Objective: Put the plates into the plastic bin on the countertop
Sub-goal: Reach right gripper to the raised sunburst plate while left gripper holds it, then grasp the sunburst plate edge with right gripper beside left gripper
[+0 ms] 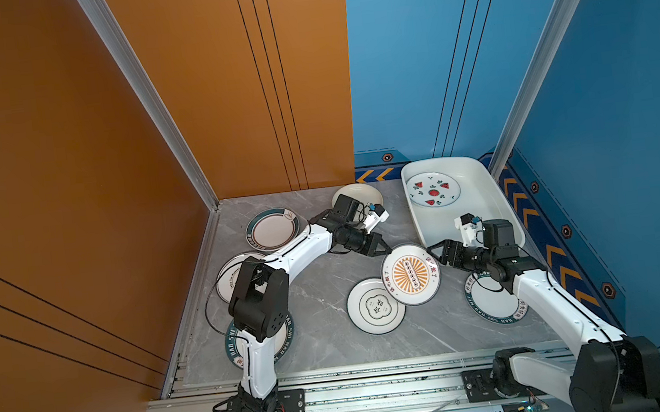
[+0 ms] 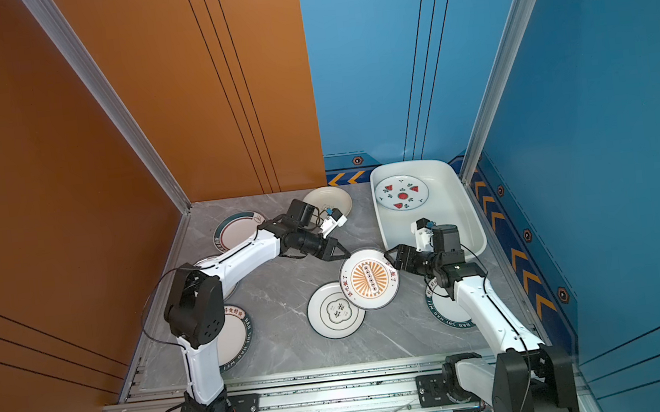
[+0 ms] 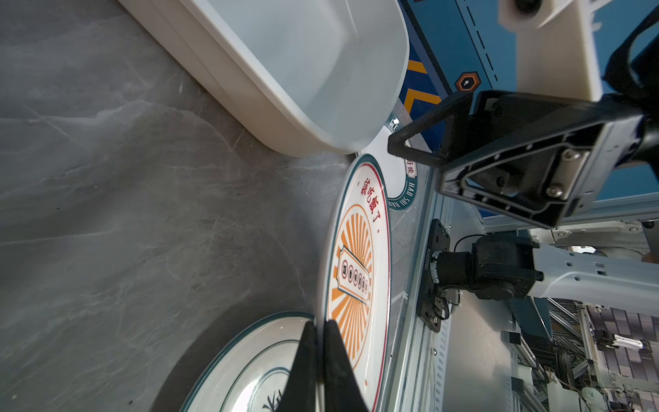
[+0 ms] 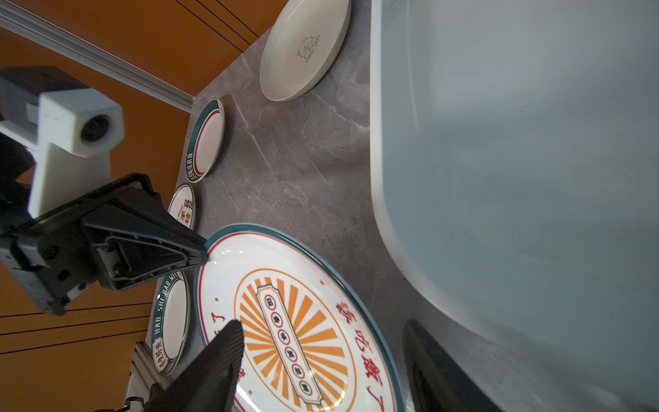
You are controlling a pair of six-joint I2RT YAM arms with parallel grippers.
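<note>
Plates mostly lie loose on the bench (image 1: pixel 320 291); a watermelon plate (image 1: pixel 433 190) is already in the bin (image 1: pixel 483 211). Just off the bin's near corner, the sunburst plate (image 1: pixel 410 274) overlaps a green-ringed plate (image 1: pixel 372 309). My left tool (image 1: pixel 386 250) is clenched on its rim farthest from the bin. My right tool (image 1: pixel 434 256), released, straddles the rim nearest the bin, so I judge the right arm better placed to carry it in.

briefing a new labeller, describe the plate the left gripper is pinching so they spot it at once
On the grey marble countertop, find the large white plastic bin at the far right. Just off its near left corner is a round white plate, overlapping a clover-marked white plate. It alone shows an orange sunburst centre.
</note>
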